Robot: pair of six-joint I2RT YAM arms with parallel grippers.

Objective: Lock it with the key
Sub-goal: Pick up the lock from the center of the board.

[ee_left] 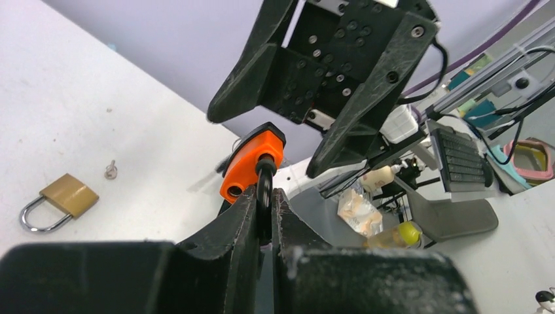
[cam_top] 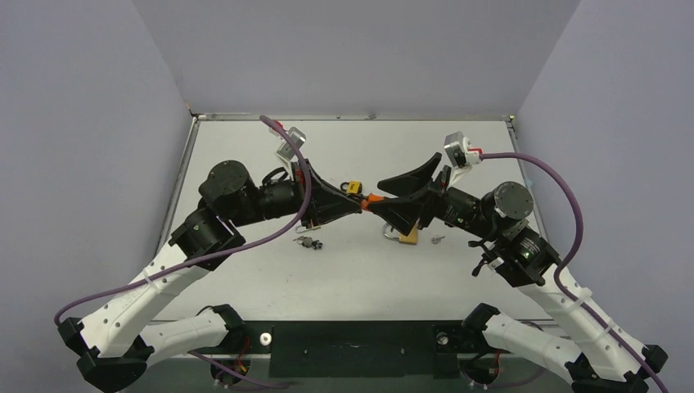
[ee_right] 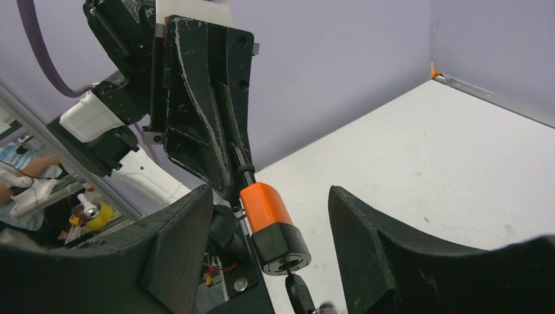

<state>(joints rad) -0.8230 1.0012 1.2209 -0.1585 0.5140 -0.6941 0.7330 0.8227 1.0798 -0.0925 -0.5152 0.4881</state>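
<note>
Orange-and-black padlock (ee_right: 265, 208), held above the table at centre of the top view: shackle pinched by left gripper (ee_left: 264, 199). Right gripper (ee_right: 268, 191): spread wide, one finger either side of it. Black-headed key (ee_right: 298, 292) at its keyhole. Brass padlock (ee_left: 65, 195) lying on white table (ee_left: 78, 98), lower left of the left wrist view.

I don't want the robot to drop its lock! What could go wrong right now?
The left gripper pinches the orange padlock only by its thin shackle, up in the air. The lock might swing or slip when the key gets turned.

The right gripper is open, with its fingers wide on both sides of the lock, and the key sticks out lower down. Closing might grab the lock body instead of the key.
</note>
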